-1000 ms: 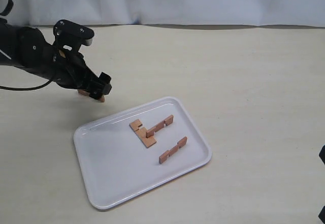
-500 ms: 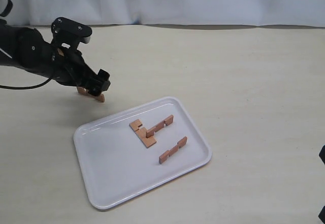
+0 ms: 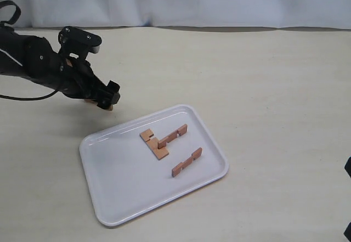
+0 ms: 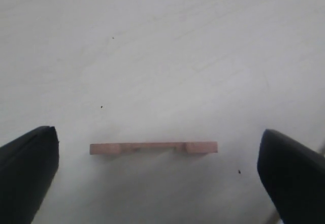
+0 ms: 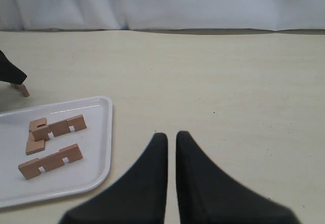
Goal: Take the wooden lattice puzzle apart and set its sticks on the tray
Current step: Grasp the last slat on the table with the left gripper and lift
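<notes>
No assembled lattice puzzle shows, only loose sticks. One notched light-brown stick (image 4: 153, 148) stands on its narrow edge on the table, left of the white tray (image 3: 93, 146). My left gripper (image 4: 158, 135) is open around it, one dark finger (image 4: 28, 168) off each end, neither touching. In the exterior view the left gripper (image 3: 107, 96) covers this stick except for a bit at each end. Three more sticks lie on the tray: two touching (image 3: 155, 145) (image 3: 173, 134) and one apart (image 3: 186, 162). My right gripper (image 5: 171, 137) is shut and empty, over bare table beside the tray.
A white backdrop (image 3: 192, 0) runs along the table's far edge. The left arm (image 3: 33, 61) reaches in from the left. The tray's near half (image 3: 131, 192) holds the separate stick. Only a black sliver of the right arm (image 3: 348, 168) shows at the exterior view's right edge.
The left gripper has shifted slightly and settled lower over the stick on the table, hiding more of it. The sticks on the tray have not moved.
</notes>
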`<action>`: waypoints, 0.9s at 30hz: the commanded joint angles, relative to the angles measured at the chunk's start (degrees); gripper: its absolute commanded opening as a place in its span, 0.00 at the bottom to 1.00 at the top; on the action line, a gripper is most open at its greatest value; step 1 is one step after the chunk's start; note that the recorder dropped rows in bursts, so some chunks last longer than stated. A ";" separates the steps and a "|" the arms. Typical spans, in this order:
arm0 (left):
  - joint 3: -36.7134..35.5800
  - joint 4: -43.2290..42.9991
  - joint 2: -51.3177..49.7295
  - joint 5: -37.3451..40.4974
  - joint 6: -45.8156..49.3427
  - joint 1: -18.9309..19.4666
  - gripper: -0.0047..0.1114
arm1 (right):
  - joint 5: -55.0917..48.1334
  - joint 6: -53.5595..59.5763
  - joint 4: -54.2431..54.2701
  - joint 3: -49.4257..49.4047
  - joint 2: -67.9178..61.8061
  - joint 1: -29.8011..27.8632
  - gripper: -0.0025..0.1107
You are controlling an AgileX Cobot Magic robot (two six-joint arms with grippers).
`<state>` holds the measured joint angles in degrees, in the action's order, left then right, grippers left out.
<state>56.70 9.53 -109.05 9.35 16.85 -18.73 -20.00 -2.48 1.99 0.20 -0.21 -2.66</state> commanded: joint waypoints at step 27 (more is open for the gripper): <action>0.05 0.36 -4.65 -5.41 -5.17 0.11 0.91 | 0.22 0.32 0.14 -0.20 0.21 0.14 0.07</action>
<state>56.70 9.53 -113.21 5.03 12.10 -18.73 -20.00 -2.48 1.99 0.20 -0.21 -2.66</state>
